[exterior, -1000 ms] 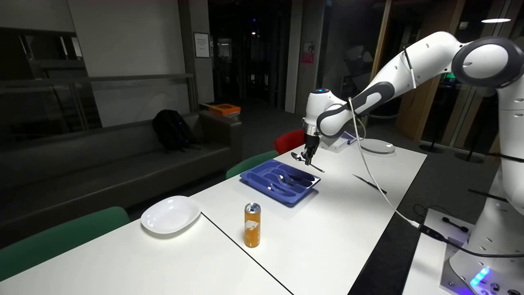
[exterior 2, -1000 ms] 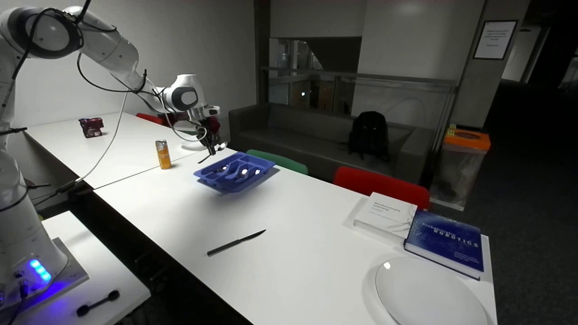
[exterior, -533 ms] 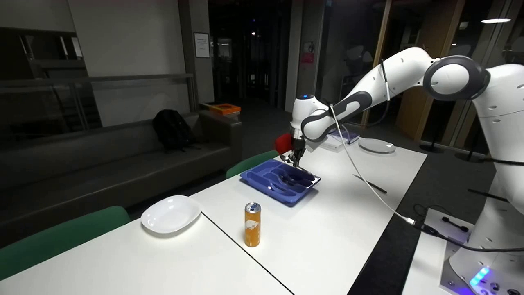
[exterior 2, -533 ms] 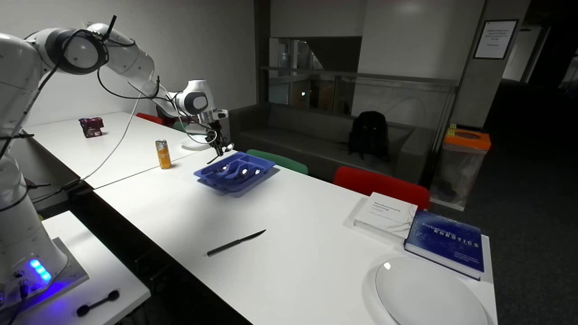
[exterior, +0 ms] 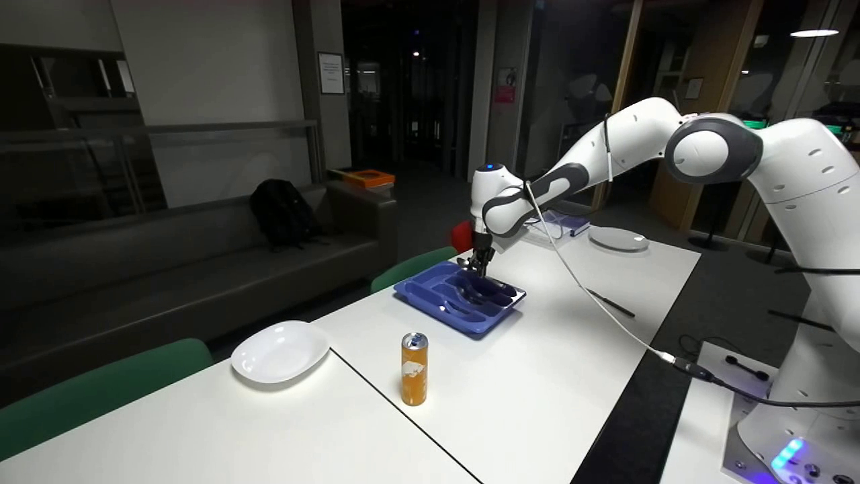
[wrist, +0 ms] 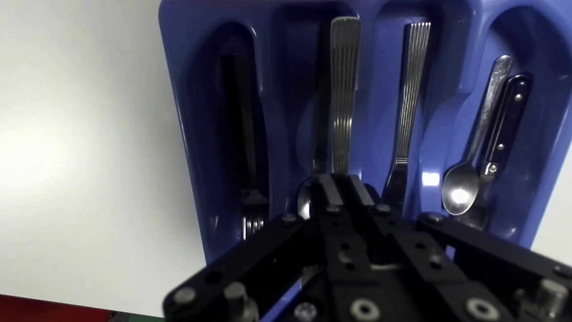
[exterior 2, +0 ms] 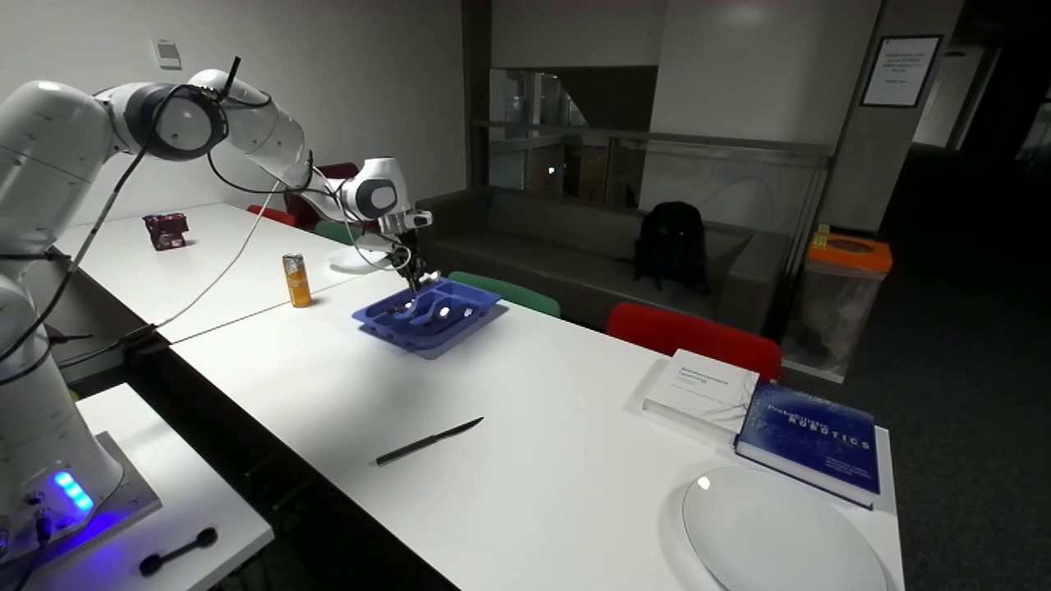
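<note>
I have my jaws pinched narrow on a shiny silver spoon with a ribbed metal handle (wrist: 344,89). In the wrist view, the handle is over the second slot from the left of a blue plastic cutlery tray (wrist: 183,40); I can't tell if it touches the bottom. The slot to its left has a metal fork (wrist: 254,199) with a dark handle, and the one to its right has a silver knife with a ribbed handle (wrist: 411,89). The last slot has a small shiny spoon (wrist: 462,190) beside a black-handled knife with round studs (wrist: 507,120). The tray sits on a long white worktop (exterior 2: 534,476). A tall orange can with a silver top (exterior: 414,373) stands up near it. A thin knife with a dark handle (exterior 2: 431,441) lies flat, apart from the tray.
</note>
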